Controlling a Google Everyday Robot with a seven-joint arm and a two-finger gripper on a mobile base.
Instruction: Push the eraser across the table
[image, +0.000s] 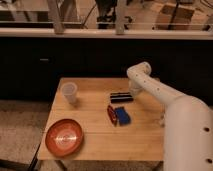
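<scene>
The eraser (121, 97), a narrow black bar, lies on the light-brown wooden table (95, 135) right of centre, toward the far side. My gripper (134, 93) hangs from the white arm (165, 97) at the eraser's right end, close to it or touching it. A blue block with a red piece (119, 115) lies just in front of the eraser.
A clear plastic cup (69, 92) stands at the table's far left. An orange-red plate (64, 136) sits at the front left corner. A dark counter wall runs behind the table. My white body (187, 135) fills the right side.
</scene>
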